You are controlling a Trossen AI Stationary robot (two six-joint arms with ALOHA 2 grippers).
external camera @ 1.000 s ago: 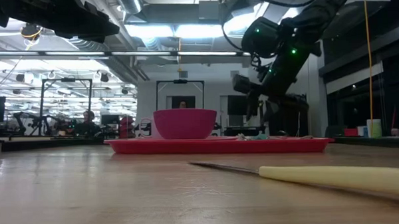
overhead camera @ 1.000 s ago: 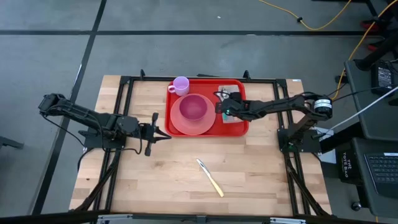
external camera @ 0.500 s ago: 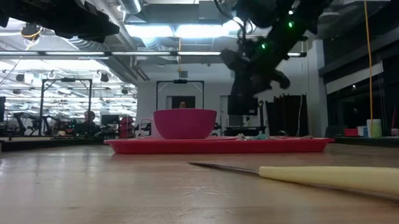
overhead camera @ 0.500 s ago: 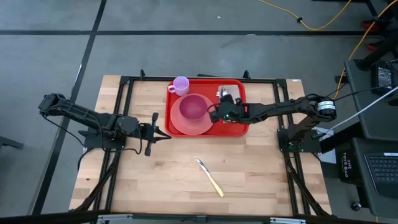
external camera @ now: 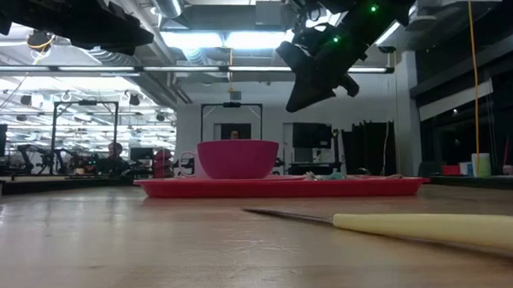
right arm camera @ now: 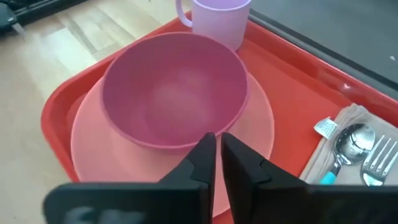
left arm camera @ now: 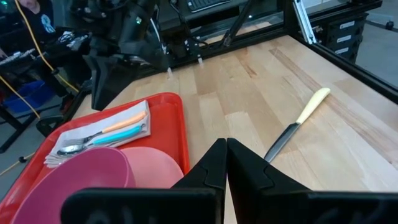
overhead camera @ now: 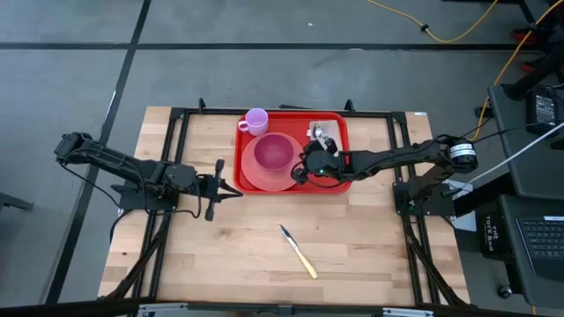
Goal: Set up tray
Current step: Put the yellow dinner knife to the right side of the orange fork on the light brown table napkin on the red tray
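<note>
The pale wooden surface (overhead camera: 264, 255) carries the large bright red rectangular plastic tray (overhead camera: 340, 183) at 12 o'clock. On it sits a round pink plate (overhead camera: 251, 176) holding a magenta bowl (overhead camera: 274, 152). The right gripper (overhead camera: 304, 166) hovers above the plate's 3 o'clock edge, jaws together. The left gripper (overhead camera: 231, 188) waits at 9 o'clock, jaws together

High cam: straight down, far, covers the whole light wooden table (overhead camera: 352, 246). Low cam: tabletop level, looking across into the room. Wrist cams: close, angled down. All four share the bright red rectangular plastic tray (overhead camera: 338, 181) (external camera: 361, 186) (left arm camera: 171, 134) (right arm camera: 292, 81).
</note>
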